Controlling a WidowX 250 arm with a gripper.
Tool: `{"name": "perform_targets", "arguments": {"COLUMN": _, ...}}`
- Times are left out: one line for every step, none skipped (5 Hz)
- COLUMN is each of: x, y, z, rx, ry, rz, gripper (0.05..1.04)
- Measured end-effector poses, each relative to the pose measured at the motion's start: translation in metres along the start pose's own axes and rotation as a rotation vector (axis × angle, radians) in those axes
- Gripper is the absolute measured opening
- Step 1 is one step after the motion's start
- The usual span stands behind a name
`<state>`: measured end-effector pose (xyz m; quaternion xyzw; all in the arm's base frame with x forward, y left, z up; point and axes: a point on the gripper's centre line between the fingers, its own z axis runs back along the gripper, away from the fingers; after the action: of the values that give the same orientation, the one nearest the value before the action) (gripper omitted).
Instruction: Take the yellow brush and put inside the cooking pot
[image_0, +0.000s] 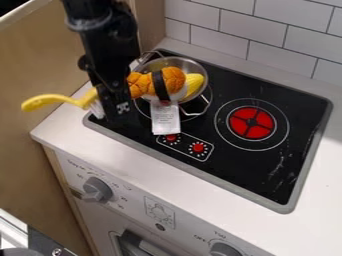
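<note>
My claw (117, 113) grips the brush (50, 100); released over the adjacent pot (152, 64), the brush may slide out, because the plush (175, 77) crowds the opening.

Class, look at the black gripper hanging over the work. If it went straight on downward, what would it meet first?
Most likely the black stovetop, near its left corner, though how high the gripper hangs above it is hard to judge.

Wht ctr (317, 170); pot (192, 66) on hob (234, 167).
</note>
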<state>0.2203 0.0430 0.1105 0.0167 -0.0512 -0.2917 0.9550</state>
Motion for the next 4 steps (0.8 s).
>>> {"name": "perform_targets", "arguments": {"x": 0.002, "y": -0.004, "z": 0.018, "rx": 0.010, "ry": 0.033, "rz": 0.009, "gripper": 0.546}}
{"name": "perform_targets", "arguments": {"x": 0.014, "y": -0.007, "z": 0.033, "rx": 0.014, "ry": 0.030, "rz": 0.006, "gripper": 0.546}}
{"name": "perform_targets", "arguments": {"x": 0.037, "y": -0.004, "z": 0.038, "rx": -0.002, "ry": 0.006, "rz": 0.000, "gripper": 0.546}}
{"name": "perform_targets", "arguments": {"x": 0.063, "y": -0.006, "z": 0.032, "rx": -0.023, "ry": -0.018, "rz": 0.001, "gripper": 0.546}}
